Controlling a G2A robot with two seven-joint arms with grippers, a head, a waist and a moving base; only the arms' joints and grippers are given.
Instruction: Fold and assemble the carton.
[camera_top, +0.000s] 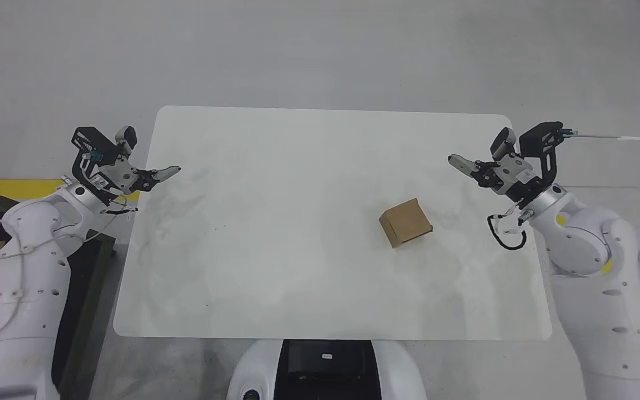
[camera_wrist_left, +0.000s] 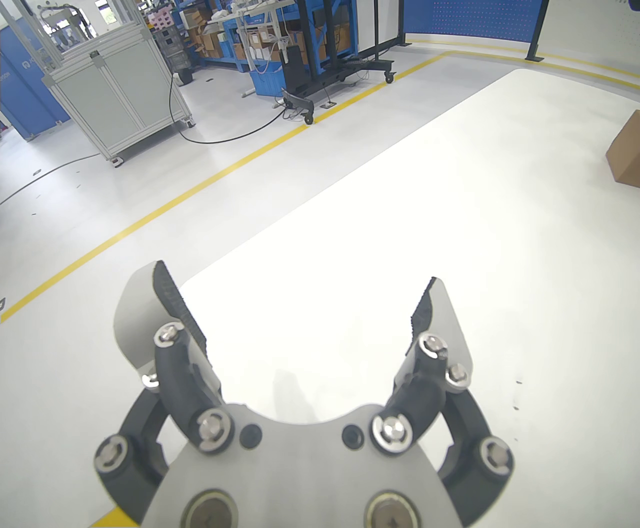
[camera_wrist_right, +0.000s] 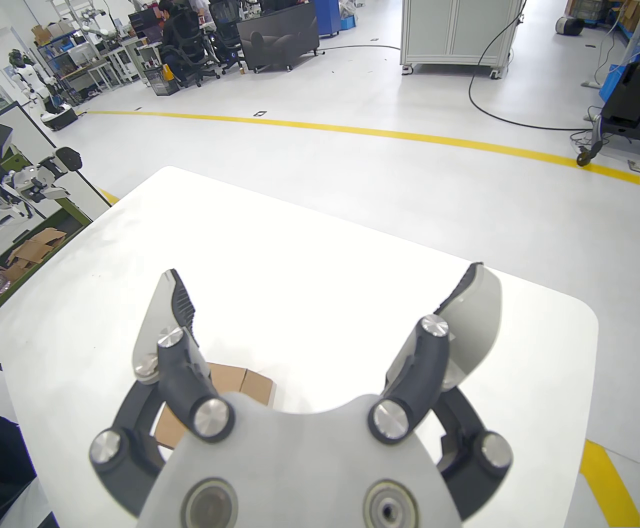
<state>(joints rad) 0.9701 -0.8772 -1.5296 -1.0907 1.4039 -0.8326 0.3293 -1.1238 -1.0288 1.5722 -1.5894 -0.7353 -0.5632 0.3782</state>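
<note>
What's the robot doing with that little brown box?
Right now it isn't holding anything. The small brown carton sits by itself on the white table, closer to the right gripper than to the left gripper. Both grippers are open and hang at opposite edges of the table, not touching the carton. From above, the carton already looks box-shaped.

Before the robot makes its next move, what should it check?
1. Left fingers open, holding nothing: ok.
2. Right fingers open, holding nothing: ok.
3. Carton resting on the table, touched by neither arm: ok.
4. Carton well inside the table's edges, not overhanging: ok.
5. Carton's flaps all folded shut: cannot tell.
</note>
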